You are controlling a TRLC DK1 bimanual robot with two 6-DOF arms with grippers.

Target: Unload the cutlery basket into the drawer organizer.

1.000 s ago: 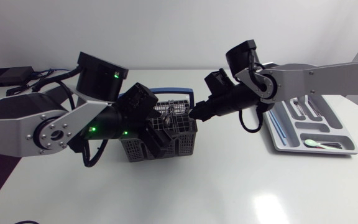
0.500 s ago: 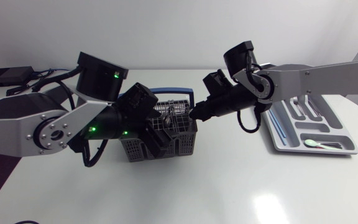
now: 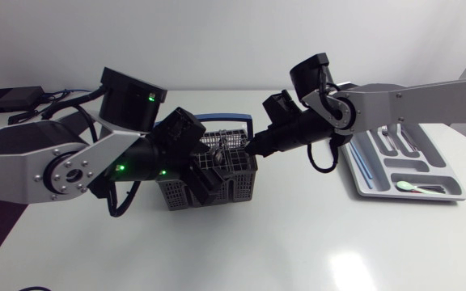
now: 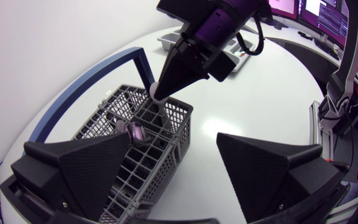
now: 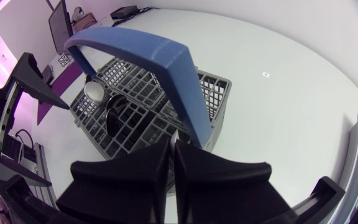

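The grey cutlery basket with its blue handle stands mid-table. My right gripper is at the basket's right rim, shut on the white top of a cutlery piece that stands in a corner compartment. In the right wrist view its fingers meet just in front of the blue handle. My left gripper is open, one finger over the basket and the other outside it. The grey drawer organizer lies at the right.
More pieces stay in the basket: a round pale one and a dark one. The organizer holds several cutlery pieces, among them a white and green spoon. A black box with cables sits at the far left.
My right gripper has closed on the white-topped piece and edged slightly left. The left arm and the basket have not moved.
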